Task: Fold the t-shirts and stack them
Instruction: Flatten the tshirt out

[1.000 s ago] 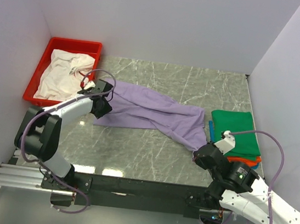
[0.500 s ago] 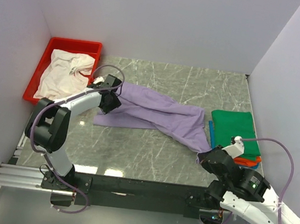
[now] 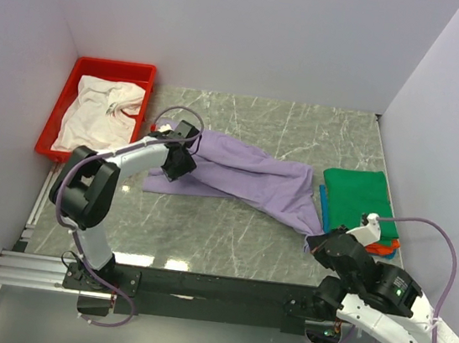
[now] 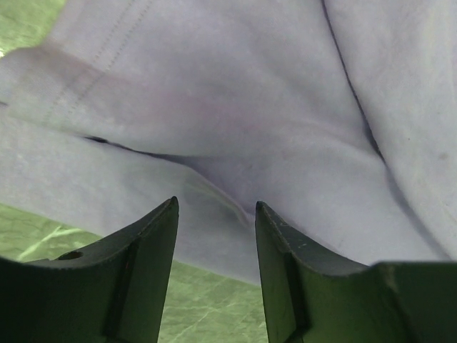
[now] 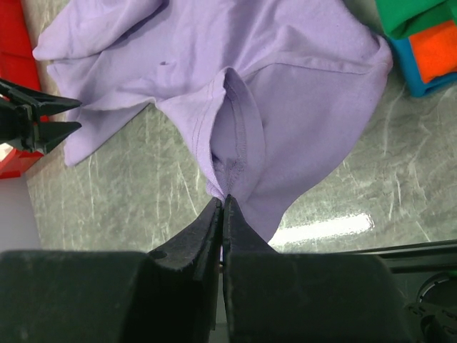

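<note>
Lavender t-shirt (image 3: 246, 174), long axis left-far to right-near

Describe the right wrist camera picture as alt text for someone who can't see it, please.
The right gripper, shut, pinches a stitched fold of a crumpled lavender t-shirt lying on a marbled table. Folded green, orange and blue shirts are stacked at top right; the open left gripper pokes in at the left edge.

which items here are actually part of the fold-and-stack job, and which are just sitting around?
Part of the job:
- lavender t-shirt, pinched by the right hand
- white t-shirt, in the tray
- green t-shirt, orange t-shirt, blue t-shirt, folded and stacked

Just lying about:
- red tray
- marble table
</note>
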Available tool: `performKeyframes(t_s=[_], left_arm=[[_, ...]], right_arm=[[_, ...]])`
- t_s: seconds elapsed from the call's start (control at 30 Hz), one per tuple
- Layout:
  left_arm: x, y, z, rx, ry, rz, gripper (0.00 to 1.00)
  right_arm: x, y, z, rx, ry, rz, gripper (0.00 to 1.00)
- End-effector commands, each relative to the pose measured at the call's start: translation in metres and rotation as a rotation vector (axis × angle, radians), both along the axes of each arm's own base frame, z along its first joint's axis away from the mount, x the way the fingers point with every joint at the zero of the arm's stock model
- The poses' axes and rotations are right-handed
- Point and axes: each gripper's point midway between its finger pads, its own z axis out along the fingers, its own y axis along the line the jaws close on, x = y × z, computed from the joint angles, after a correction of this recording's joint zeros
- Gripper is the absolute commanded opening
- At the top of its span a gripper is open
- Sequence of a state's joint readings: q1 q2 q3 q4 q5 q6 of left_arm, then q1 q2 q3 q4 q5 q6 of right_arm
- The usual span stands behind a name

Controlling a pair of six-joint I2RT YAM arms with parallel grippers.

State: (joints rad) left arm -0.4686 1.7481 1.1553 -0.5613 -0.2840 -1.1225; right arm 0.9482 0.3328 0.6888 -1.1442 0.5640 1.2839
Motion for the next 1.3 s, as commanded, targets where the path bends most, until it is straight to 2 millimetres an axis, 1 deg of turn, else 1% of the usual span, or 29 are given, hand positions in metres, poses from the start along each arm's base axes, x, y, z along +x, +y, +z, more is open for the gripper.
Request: performKeyframes(t_s=[0.0,0.2,0.3,0.37,0.4,0.43,0.47,0.53,0.57,0.6,0.63,0.67,0.7,0.73,0.8,0.83,0.87,0.9,0.93,0.97,1.0,1.03,1.07,1.1,1.13,1.17,1.2,1.23,1.27], left_arm=[[0.01,-0.007,0.008,-0.007,-0.023,0.02,0.53],[0.011,-0.01,0.003,-0.008,-0.017,0.017,0.52],[0.01,-0.012,0.0,-0.008,-0.009,0.012,0.47],[0.007,-0.014,-0.001,-0.011,-0.01,0.005,0.41],[0.006,-0.015,0.0,-0.012,-0.012,0.005,0.34],[0.004,-0.015,0.001,-0.01,-0.016,0.002,0.33],[0.003,-0.016,0.006,-0.016,-0.03,0.0,0.3],[-0.003,-0.015,0.008,-0.017,-0.037,-0.003,0.22],[-0.005,-0.016,0.017,-0.03,-0.06,-0.006,0.2],[-0.007,-0.016,0.021,-0.034,-0.069,-0.008,0.17],[-0.014,-0.018,0.02,-0.031,-0.069,-0.022,0.13],[-0.017,-0.018,0.03,-0.038,-0.093,-0.023,0.11],[-0.025,-0.016,0.027,-0.028,-0.086,-0.024,0.09],[-0.031,-0.02,0.035,-0.039,-0.113,-0.029,0.09],[-0.042,-0.021,0.033,-0.048,-0.116,-0.037,0.06],[-0.057,-0.021,0.022,-0.039,-0.096,-0.051,0.03],[-0.064,-0.022,0.025,-0.055,-0.108,-0.055,0.02],[-0.07,-0.023,0.022,-0.068,-0.114,-0.043,0.02],[-0.088,-0.02,0.008,-0.054,-0.086,-0.053,0.02],[-0.096,-0.02,0.01,-0.071,-0.098,-0.05,0.03],[-0.1,-0.021,0.007,-0.098,-0.109,-0.037,0.03],[-0.119,-0.015,-0.009,-0.087,-0.077,-0.047,0.06],[-0.123,-0.015,-0.006,-0.122,-0.096,-0.031,0.08],[-0.136,-0.008,-0.019,-0.122,-0.077,-0.03,0.16],[-0.142,-0.007,-0.02,-0.129,-0.082,-0.031,0.21],[-0.144,-0.004,-0.013,-0.155,-0.114,-0.023,0.26],[-0.152,0.004,-0.02,-0.156,-0.109,0.002,0.37],[-0.155,0.011,-0.018,-0.148,-0.121,0.022,0.41],[-0.154,0.013,-0.007,-0.19,-0.162,0.046,0.46]], right_arm=[[0.003,-0.007,0.015,0.034,-0.037,-0.043,0.05],[0.001,-0.008,0.015,0.043,-0.039,-0.038,0.05],[0.0,-0.008,0.017,0.047,-0.041,-0.036,0.05],[0.0,-0.008,0.017,0.048,-0.041,-0.035,0.05],[0.0,-0.008,0.017,0.047,-0.041,-0.034,0.05],[0.0,-0.007,0.018,0.047,-0.042,-0.031,0.05],[0.0,-0.007,0.018,0.049,-0.043,-0.031,0.05],[0.001,-0.006,0.016,0.04,-0.041,-0.024,0.05],[0.001,-0.004,0.016,0.042,-0.042,-0.021,0.05],[0.002,-0.003,0.015,0.041,-0.041,-0.019,0.05],[0.002,-0.001,0.012,0.033,-0.032,-0.014,0.05],[0.004,0.001,0.013,0.035,-0.036,-0.009,0.05],[0.004,0.003,0.012,0.032,-0.033,-0.004,0.05],[0.006,0.007,0.012,0.032,-0.032,0.004,0.05],[0.007,0.01,0.008,0.021,-0.023,0.012,0.05],[0.008,0.012,0.006,0.008,-0.015,0.018,0.05],[0.009,0.015,0.006,0.011,-0.016,0.023,0.05],[0.009,0.016,0.005,0.009,-0.014,0.025,0.05],[0.01,0.017,0.002,-0.006,-0.007,0.031,0.05],[0.011,0.018,0.003,-0.004,-0.009,0.029,0.05],[0.011,0.018,0.002,-0.009,-0.007,0.029,0.05],[0.011,0.019,0.001,-0.019,-0.004,0.034,0.05],[0.012,0.019,0.0,-0.024,-0.003,0.035,0.05],[0.012,0.019,0.0,-0.027,0.0,0.037,0.05],[0.012,0.019,-0.002,-0.038,0.003,0.04,0.05],[0.012,0.019,-0.003,-0.045,0.007,0.042,0.05],[0.012,0.02,-0.004,-0.05,0.012,0.045,0.05],[0.012,0.02,-0.006,-0.062,0.015,0.05,0.05],[0.012,0.02,-0.006,-0.065,0.017,0.053,0.06]])
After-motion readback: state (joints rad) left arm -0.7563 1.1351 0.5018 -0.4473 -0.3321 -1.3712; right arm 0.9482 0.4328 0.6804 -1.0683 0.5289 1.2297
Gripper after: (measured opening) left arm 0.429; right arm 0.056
